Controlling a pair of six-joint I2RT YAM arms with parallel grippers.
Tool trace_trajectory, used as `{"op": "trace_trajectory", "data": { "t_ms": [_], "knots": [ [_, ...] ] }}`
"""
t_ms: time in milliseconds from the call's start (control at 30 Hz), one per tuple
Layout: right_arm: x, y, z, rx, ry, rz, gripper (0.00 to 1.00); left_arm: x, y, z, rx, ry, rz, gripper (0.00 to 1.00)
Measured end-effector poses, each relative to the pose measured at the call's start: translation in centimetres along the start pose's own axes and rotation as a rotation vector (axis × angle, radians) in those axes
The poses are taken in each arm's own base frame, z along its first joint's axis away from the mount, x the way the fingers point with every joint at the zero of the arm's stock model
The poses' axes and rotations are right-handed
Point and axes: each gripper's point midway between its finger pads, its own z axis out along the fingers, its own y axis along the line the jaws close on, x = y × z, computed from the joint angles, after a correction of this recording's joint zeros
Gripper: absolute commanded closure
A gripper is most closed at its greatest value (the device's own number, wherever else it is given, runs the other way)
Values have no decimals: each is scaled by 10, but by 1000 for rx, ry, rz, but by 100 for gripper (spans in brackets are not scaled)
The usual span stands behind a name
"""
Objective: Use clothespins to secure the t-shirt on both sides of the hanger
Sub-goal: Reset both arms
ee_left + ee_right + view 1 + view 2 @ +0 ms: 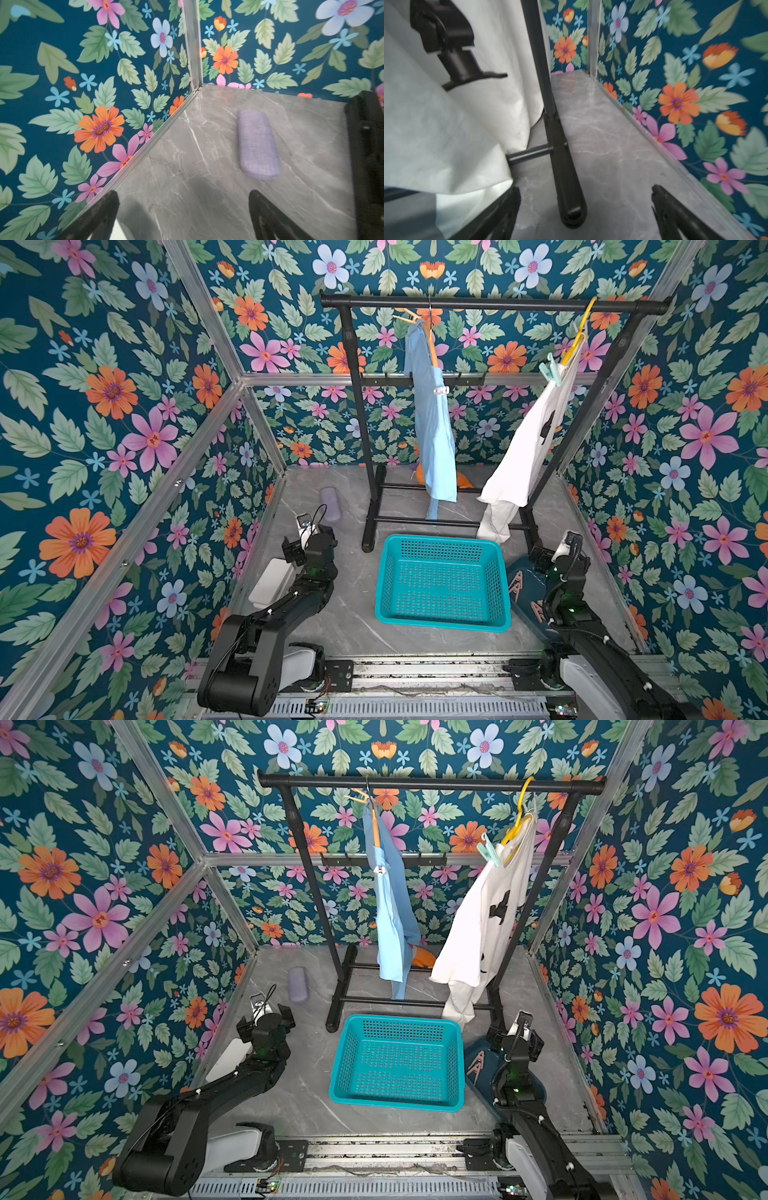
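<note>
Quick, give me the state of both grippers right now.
Left gripper: open, holding nothing.
Right gripper: open, holding nothing.

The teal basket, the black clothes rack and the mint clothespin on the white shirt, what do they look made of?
Teal basket: likely moulded plastic, slightly glossy; uniform colour, regular grid of holes.
Black clothes rack: probably painted metal tube, satin finish; slim round bars with joint collars.
Mint clothespin: seems plastic, smooth pastel; too small to be sure.
</note>
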Motion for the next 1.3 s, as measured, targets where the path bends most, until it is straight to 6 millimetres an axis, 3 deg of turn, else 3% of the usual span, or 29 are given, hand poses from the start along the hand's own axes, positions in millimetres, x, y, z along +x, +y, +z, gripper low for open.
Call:
{"op": "trace_trajectory", "data": {
  "t_ms": [167,333,433,533,700,1300],
  "knots": [
    [32,15,22,-50,68,-5,0,28,-2,14,43,11,-11,1],
    [44,30,45,-97,78,-26,0,51,-8,17,120,8,-3,1],
    [39,37,55,-118,41,-26,0,40,-19,21,186,-46,-26,1],
    [28,42,57,-139,10,-11,1,44,-22,23,219,-40,-22,1],
    [20,44,65,-135,11,-9,0,25,-35,30,275,-78,-43,1],
    [27,43,66,-130,44,-20,0,31,-38,31,298,-50,-32,1]
  ]
}}
